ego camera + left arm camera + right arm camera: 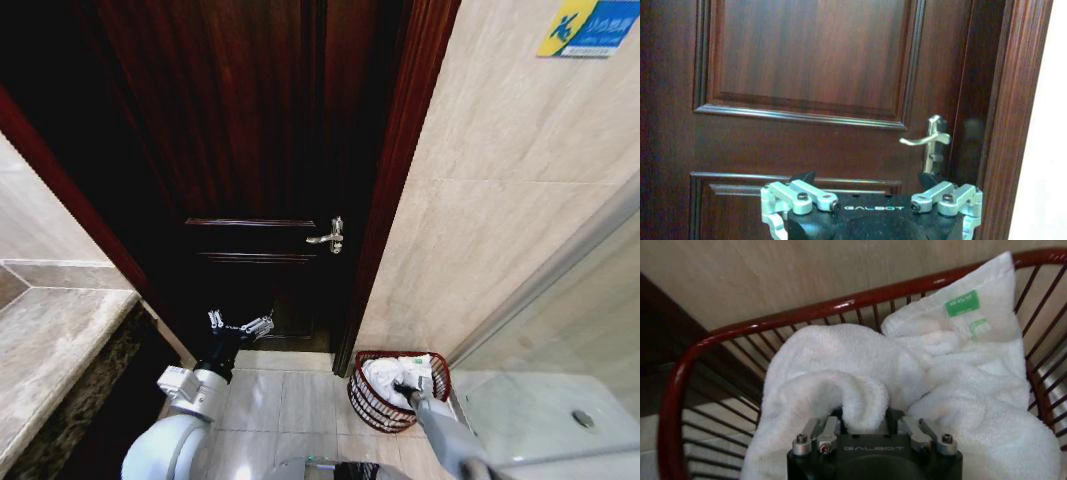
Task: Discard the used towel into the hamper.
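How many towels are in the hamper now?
1 white towel, bunched inside the hamper by the wall, a fold in the right claw. Others may be hidden beneath.

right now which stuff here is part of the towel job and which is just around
Part of the job:
- towel, white, lying in the hamper
- hamper, red wire basket on the floor by the wall
- right gripper, partly open around a fold of the towel inside the hamper

Just around:
- left gripper, open, held up facing the door
- door and its handle
- wall sign
- stone counter
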Tool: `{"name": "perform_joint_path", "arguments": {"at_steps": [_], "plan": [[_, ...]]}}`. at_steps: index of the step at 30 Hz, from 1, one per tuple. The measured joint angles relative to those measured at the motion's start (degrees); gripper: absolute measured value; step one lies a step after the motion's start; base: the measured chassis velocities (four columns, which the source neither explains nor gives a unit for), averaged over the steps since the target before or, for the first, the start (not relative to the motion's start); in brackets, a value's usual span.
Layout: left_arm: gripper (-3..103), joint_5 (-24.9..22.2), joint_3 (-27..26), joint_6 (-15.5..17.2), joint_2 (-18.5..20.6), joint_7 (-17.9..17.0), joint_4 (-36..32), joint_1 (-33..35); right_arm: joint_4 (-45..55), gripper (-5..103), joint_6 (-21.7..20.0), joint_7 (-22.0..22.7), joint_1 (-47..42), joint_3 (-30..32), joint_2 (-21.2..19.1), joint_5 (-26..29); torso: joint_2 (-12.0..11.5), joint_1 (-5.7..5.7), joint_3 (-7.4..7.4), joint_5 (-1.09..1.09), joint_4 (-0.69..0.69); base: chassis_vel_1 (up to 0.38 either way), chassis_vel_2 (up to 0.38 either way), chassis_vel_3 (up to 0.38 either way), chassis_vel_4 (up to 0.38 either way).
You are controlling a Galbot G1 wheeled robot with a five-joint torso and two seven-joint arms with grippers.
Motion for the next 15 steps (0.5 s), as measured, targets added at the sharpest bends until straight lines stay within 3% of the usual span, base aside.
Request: {"name": "perform_joint_path", "arguments": {"at_steps": [6,7,9,12,15], "plan": [[100,0.00,0.00,0.00,0.00,0.00,0.00,0.00,7.17,71,8.07,-2.63,-6.62,3.03,-2.26,4.56,0.00,0.00,0.00,0.00,-0.01,0.000,0.000,0.000,0.000],[100,0.00,0.00,0.00,0.00,0.00,0.00,0.00,9.42,82,8.11,-2.84,-7.80,3.79,-2.45,4.64,0.00,0.00,0.00,0.01,0.00,0.000,0.000,0.000,0.000],[100,0.00,0.00,0.00,0.00,0.00,0.00,0.00,11.61,82,7.72,-2.95,-8.89,4.31,-2.64,4.64,0.00,0.00,0.00,0.00,0.01,0.000,0.000,0.000,0.000],[100,0.00,0.00,0.00,0.00,0.00,0.00,0.00,17.54,97,8.46,-3.54,-11.88,5.82,-3.31,6.95,0.00,0.00,0.00,-0.01,-0.02,0.000,0.000,0.000,0.000],[100,0.00,0.00,0.00,0.00,0.00,0.00,-0.01,19.58,99,8.54,-3.56,-12.44,6.56,-4.21,9.46,0.00,0.00,0.00,-0.01,0.00,0.000,0.000,0.000,0.000]]}}
